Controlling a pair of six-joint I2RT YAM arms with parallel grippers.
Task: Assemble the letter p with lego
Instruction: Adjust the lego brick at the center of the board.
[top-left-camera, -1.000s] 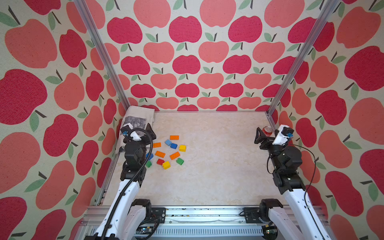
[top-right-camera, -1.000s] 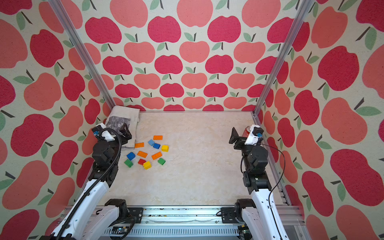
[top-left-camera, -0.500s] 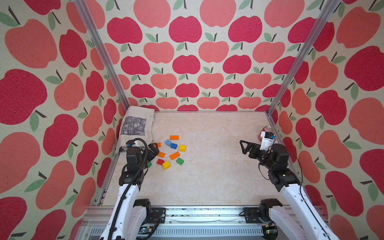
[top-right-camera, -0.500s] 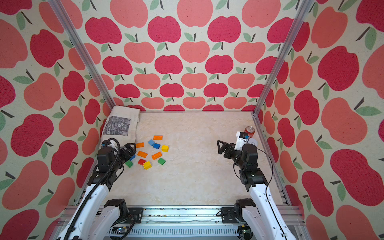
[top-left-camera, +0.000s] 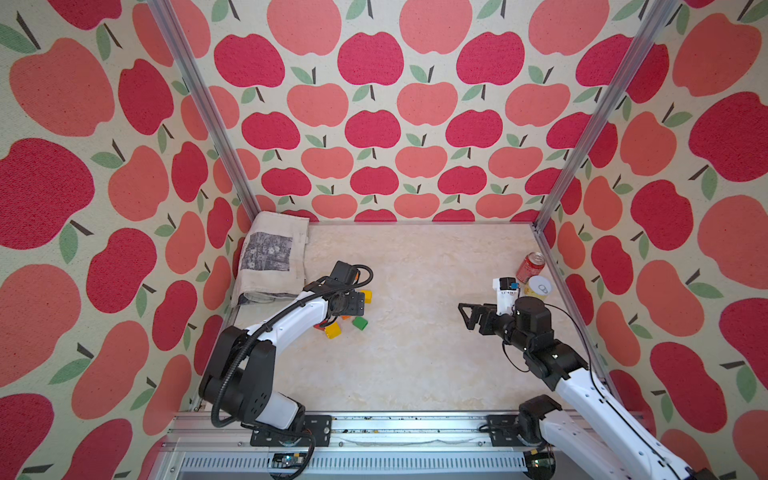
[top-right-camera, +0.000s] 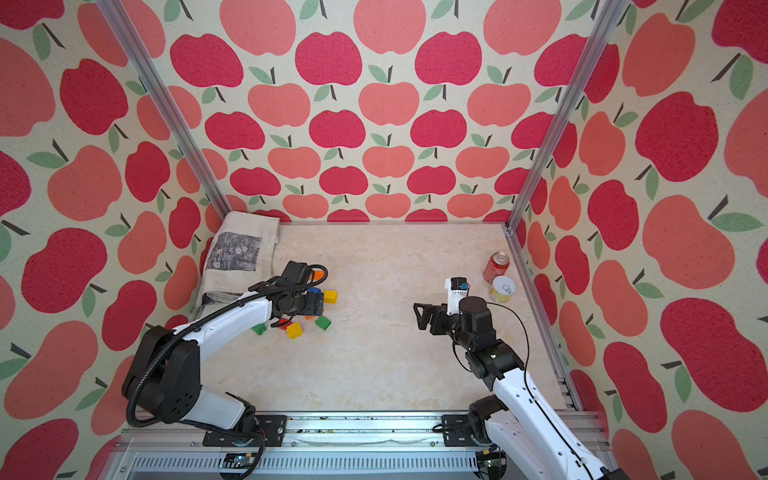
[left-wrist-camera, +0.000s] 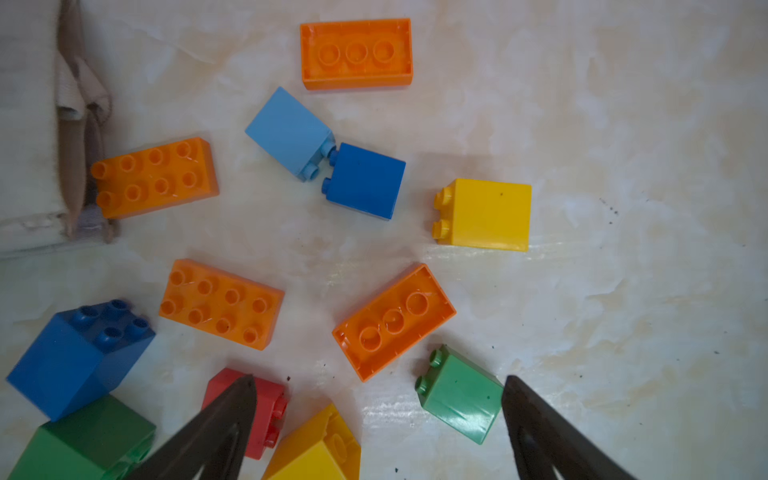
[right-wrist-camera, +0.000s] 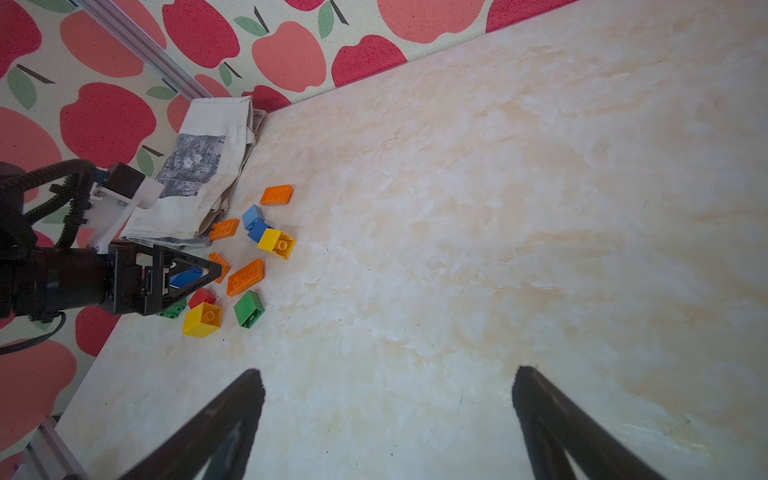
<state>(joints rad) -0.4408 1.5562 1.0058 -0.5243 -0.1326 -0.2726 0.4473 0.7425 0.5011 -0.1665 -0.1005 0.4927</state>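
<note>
Bricks (left-wrist-camera: 392, 322) lie loose on the table (left-wrist-camera: 623, 124) below my left pincer (left-wrist-camera: 379, 378): four orange (left-wrist-camera: 222, 303), two blue (left-wrist-camera: 365, 180), two yellow (left-wrist-camera: 484, 214), two green (left-wrist-camera: 459, 395), one red (left-wrist-camera: 272, 411), one light blue (left-wrist-camera: 286, 129). My left pincer and right pincer (right-wrist-camera: 388, 370) are spread wide, holding nothing.

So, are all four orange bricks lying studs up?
No, in the left wrist view two orange bricks show studs on top, while the other two lie upside down with hollow undersides showing.

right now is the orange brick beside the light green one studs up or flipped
Flipped: the orange brick shows its hollow underside, three tubes.
</note>
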